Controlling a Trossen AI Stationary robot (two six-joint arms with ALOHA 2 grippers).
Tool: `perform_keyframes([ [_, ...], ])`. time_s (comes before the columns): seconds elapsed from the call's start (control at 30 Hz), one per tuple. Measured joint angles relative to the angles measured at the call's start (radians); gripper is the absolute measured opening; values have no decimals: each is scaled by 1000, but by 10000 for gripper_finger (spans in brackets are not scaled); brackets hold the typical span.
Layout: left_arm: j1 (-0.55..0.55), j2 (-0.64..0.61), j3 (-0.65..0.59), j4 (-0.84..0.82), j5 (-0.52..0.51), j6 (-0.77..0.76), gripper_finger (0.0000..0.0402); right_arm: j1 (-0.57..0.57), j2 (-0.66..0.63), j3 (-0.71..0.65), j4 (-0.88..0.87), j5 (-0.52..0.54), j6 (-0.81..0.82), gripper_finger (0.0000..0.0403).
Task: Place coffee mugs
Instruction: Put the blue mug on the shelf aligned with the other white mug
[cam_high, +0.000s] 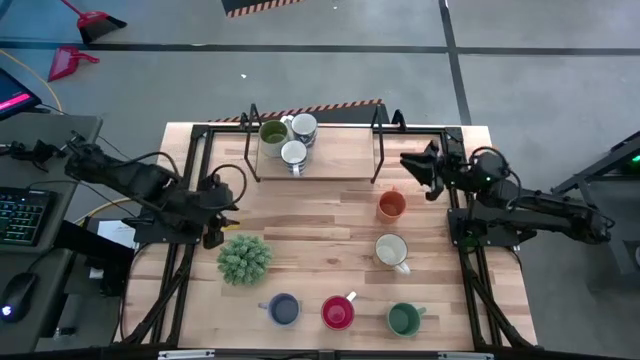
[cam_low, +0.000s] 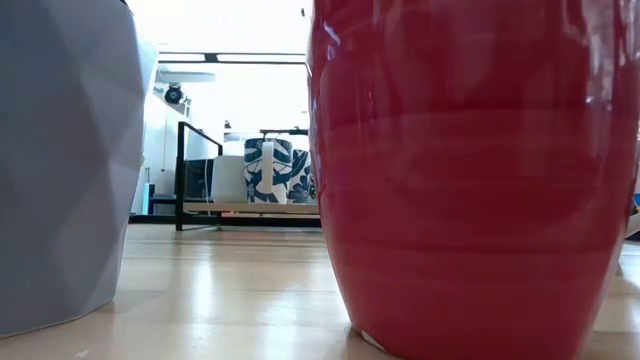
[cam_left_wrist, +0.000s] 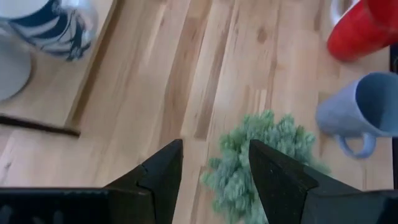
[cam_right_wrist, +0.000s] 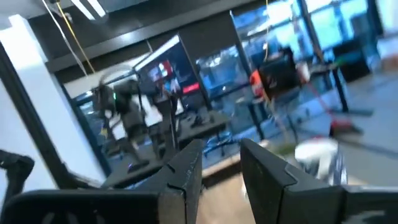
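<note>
The right claw (cam_high: 418, 170), part open and empty, hovers just behind the orange mug (cam_high: 391, 206); the left claw (cam_high: 214, 236), open and empty, sits by the plant (cam_high: 244, 258).

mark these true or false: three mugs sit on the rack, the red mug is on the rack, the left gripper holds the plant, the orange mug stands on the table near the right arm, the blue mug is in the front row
1. Three mugs sit on the rack. True: the olive green mug and two white mugs.
2. The red mug is on the rack. False: it stands in the table's front row.
3. The left gripper holds the plant. False: it is open and empty above it.
4. The orange mug stands near the right arm. True.
5. The blue mug is in the front row. True.
</note>
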Motion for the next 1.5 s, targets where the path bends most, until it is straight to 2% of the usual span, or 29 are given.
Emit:
perform_keyframes([
  [0.17,-39,-72,-132,128,-31,0,174,63,205,241,-94,94,-162,97],
  [0.33,-61,-114,-210,188,-51,1,174,79,493,562,-376,173,-268,97],
  [0.47,-65,-134,-220,222,-62,21,174,54,719,833,-671,295,-259,97],
  [0.57,-65,-145,-220,253,-89,46,174,33,876,1003,-829,390,-207,97],
  [0.73,-65,-146,-220,283,-130,72,174,22,1111,1209,-946,405,-197,97],
  [0.9,-64,-145,-220,296,-140,64,174,15,1293,1339,-1029,386,-175,97],
  [1.07,-64,-145,-220,311,-142,64,174,11,1417,1419,-1060,336,-133,97],
  [1.23,-64,-145,-220,339,-142,64,174,26,1483,1459,-1068,336,-111,97],
  [1.5,-64,-145,-220,347,-142,63,174,29,1490,1463,-1115,402,-73,97],
])
